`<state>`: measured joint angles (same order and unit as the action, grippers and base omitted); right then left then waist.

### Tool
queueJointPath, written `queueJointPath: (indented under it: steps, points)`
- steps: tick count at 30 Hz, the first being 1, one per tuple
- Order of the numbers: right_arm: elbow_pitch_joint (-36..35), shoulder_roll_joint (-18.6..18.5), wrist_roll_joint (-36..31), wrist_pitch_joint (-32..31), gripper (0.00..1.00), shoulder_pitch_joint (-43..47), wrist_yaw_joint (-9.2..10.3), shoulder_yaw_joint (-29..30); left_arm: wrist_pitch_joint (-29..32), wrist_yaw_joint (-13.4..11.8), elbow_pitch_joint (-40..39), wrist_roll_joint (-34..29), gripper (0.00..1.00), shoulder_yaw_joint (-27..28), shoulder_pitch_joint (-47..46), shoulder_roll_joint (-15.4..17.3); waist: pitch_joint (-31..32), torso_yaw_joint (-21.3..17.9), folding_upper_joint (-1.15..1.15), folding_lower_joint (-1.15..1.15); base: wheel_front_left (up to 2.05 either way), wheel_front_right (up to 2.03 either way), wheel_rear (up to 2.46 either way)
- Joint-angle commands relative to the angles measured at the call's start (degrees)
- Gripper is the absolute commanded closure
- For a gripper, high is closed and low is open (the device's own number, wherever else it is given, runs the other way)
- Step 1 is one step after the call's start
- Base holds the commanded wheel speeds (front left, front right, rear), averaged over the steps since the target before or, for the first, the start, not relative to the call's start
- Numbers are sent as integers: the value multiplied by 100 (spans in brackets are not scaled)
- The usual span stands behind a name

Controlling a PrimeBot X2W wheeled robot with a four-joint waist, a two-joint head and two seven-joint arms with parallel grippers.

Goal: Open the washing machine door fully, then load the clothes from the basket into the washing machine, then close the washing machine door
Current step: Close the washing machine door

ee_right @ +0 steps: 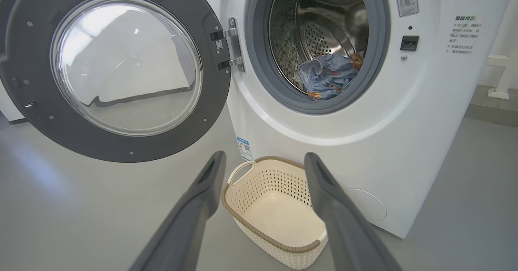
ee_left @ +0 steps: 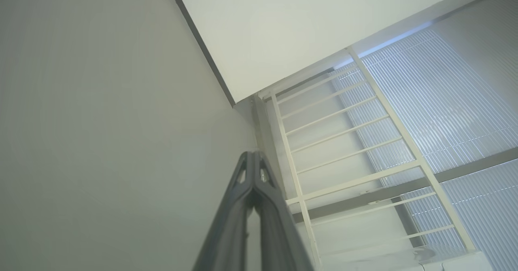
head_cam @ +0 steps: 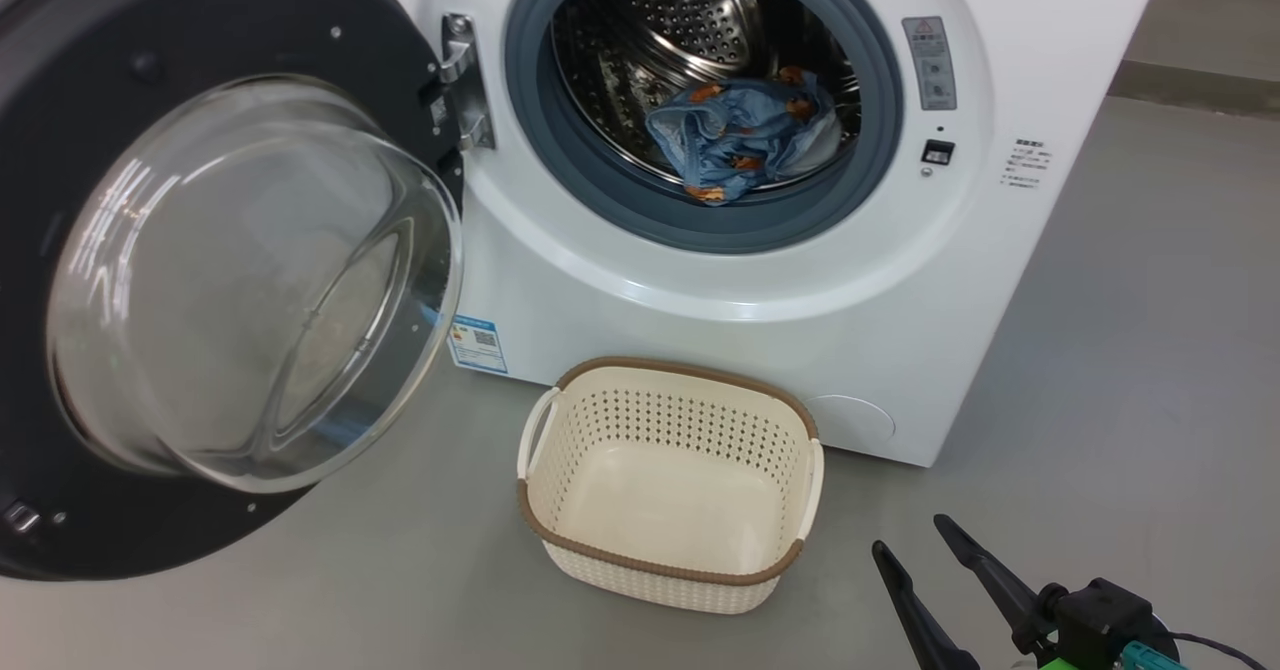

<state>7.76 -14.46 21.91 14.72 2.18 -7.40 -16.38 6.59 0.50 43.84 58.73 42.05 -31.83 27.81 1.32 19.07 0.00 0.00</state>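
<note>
The white washing machine (head_cam: 900, 280) (ee_right: 425, 113) stands with its door (head_cam: 230, 280) (ee_right: 121, 68) swung wide to the left, glass bowl bulging outward. Light blue clothes (head_cam: 745, 135) (ee_right: 330, 75) with orange patterns lie inside the steel drum. The cream basket (head_cam: 668, 570) (ee_right: 238, 214) sits on the floor in front of the machine with nothing in it. My right gripper (head_cam: 912, 536) (ee_right: 265, 157) is open at the lower right, back from the basket, nothing between its fingers. My left gripper (ee_left: 253, 154) is shut and holds nothing, pointing at a white wall and railing.
Grey floor (head_cam: 1120, 330) spreads right of the machine and in front of the basket. The open door takes up the space at the left. A white metal railing (ee_left: 356, 141) and ribbed window panels lie ahead of the left gripper.
</note>
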Motion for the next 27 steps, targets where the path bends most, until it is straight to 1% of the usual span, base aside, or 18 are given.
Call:
queueJointPath:
  steps: [1,5,12,15,20,27]
  points:
    - [-110,-86,38,28,0,-156,-9,-157,93,-21,-79,27,100,20,-194,362,-28,-86,0,0,0,0,0]
    - [-95,-138,55,28,0,-146,-9,-184,268,-116,22,66,100,-71,-372,347,-40,-147,0,0,0,0,0]
    - [-102,-240,67,28,0,-184,-9,-229,703,-148,75,170,100,-250,-575,275,-113,-202,0,0,0,0,0]
    - [-112,-280,69,28,0,-232,-9,-227,911,-136,115,231,100,-307,-632,255,-181,-211,0,0,0,0,0]
    - [-99,-311,68,28,0,-270,-9,-234,1093,-137,236,302,100,-348,-708,231,-236,-213,0,0,0,0,0]
    - [-89,-339,70,28,0,-330,-9,-263,1405,-7,483,495,100,-357,-843,196,-284,-220,0,0,0,0,0]
